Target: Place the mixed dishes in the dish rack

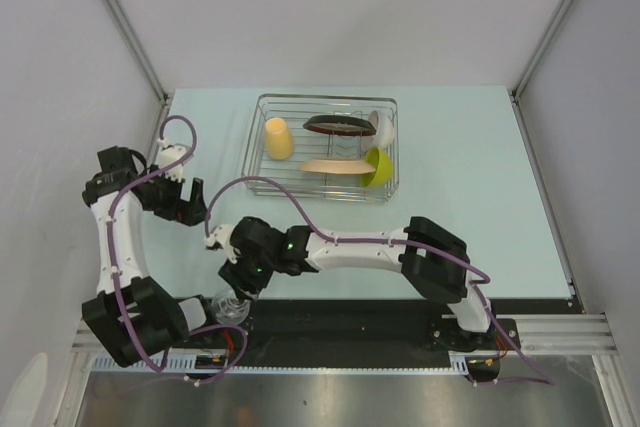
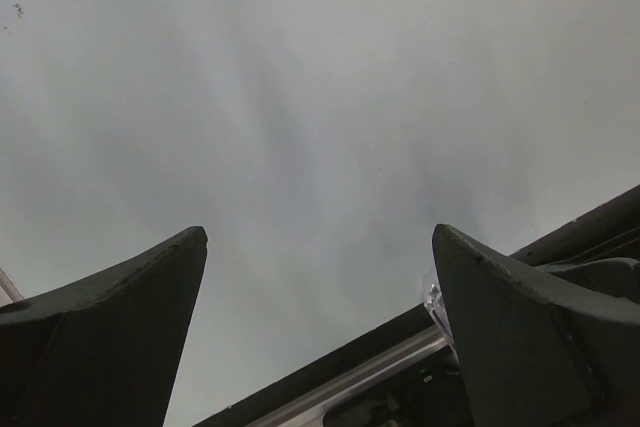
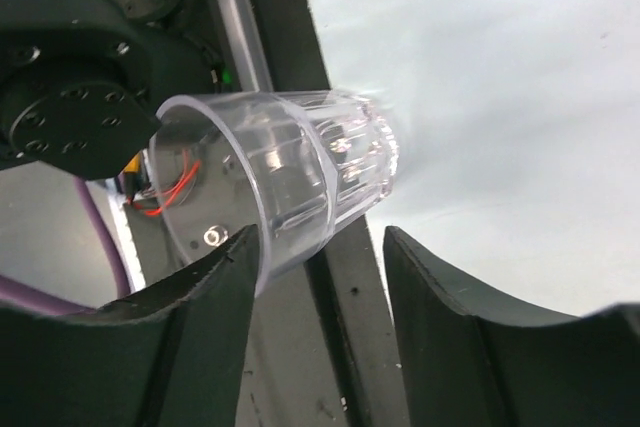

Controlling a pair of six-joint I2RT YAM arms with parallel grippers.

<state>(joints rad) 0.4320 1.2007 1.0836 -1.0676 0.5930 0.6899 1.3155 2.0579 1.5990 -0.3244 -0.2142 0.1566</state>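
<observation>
The small clear glass is at the table's near edge, over the black rail by the left arm's base. In the right wrist view the glass points its mouth left and its base right. My right gripper is open just short of it; its left finger touches the glass's rim and its right finger stays apart. In the top view the right gripper hangs right above the glass. The dish rack holds the yellow mug, dark red-rimmed plate, beige plate, lime-green bowl and white bowl. My left gripper is open and empty.
The left arm's base and purple cable stand close to the left of the glass. The aluminium rail runs along the near edge. White walls close in both sides. The left wrist view shows bare table and a sliver of the glass.
</observation>
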